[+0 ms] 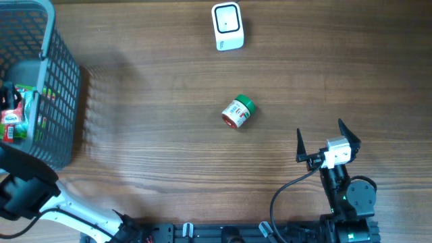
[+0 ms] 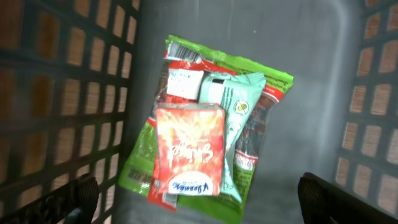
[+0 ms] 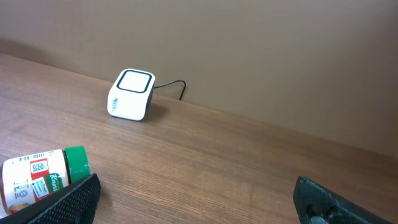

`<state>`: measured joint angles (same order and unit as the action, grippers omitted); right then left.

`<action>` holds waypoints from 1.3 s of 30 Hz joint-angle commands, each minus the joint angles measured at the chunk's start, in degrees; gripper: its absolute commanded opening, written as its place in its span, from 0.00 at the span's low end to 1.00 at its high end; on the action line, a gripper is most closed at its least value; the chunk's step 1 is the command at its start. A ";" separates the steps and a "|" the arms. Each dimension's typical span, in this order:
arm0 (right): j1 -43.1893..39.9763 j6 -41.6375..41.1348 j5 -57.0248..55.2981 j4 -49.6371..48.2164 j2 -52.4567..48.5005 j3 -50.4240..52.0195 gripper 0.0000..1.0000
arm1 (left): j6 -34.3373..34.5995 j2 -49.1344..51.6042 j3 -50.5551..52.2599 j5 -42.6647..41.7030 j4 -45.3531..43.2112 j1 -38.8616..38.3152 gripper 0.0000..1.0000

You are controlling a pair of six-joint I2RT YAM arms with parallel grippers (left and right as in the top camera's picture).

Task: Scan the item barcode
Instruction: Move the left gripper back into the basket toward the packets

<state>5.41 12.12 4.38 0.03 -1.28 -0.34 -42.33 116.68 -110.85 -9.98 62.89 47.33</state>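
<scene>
Jar (image 1: 237,113), 1, green lid, lying on its side mid-worktop (image 1: 169,155), well apart from scanner (image 1: 227,26) at the far edge, probably laid out for pickup; right tool (image 1: 319,131) spread and empty near it. Left tool (image 2: 205,202) spread, empty, above packets (image 2: 193,143) in basket (image 1: 64,81), likely further stock. Worktop brown wood grain, plain tan wall behind.

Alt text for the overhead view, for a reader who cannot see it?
A green-lidded jar lies on its side in the middle of a wooden table, a white scanner beyond it at the far edge. The right hand is open and empty at lower right; a grey basket holding packets stands at left.
</scene>
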 commanded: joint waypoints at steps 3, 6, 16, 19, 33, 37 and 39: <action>-0.24 0.55 -0.90 -0.13 -0.07 0.04 1.00 | 1.18 0.68 7.43 -0.87 -5.77 -1.66 1.00; -0.24 0.57 -0.90 -0.13 -0.07 0.04 1.00 | 1.25 0.68 10.14 -0.90 -9.11 -2.03 1.00; -0.24 0.57 -0.90 -0.13 -0.07 0.04 1.00 | 1.27 0.70 16.41 0.02 -16.79 -2.19 1.00; -0.24 0.57 -0.90 -0.13 -0.07 0.04 1.00 | 1.25 0.72 16.94 0.83 -17.70 -2.21 1.00; -0.24 0.59 -0.90 -0.13 -0.07 0.04 1.00 | 3.82 1.36 17.20 0.87 -17.40 -2.23 1.00; -0.24 0.57 -0.90 -0.13 -0.07 0.04 1.00 | 3.82 2.12 18.10 2.54 -18.62 -2.23 1.00; -0.24 0.55 -0.90 -0.13 -0.07 0.04 1.00 | 3.82 2.29 18.56 3.06 -19.08 -2.23 1.00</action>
<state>5.41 12.12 4.38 0.05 -1.28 -0.34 -39.70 117.03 -93.93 -8.51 44.40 45.32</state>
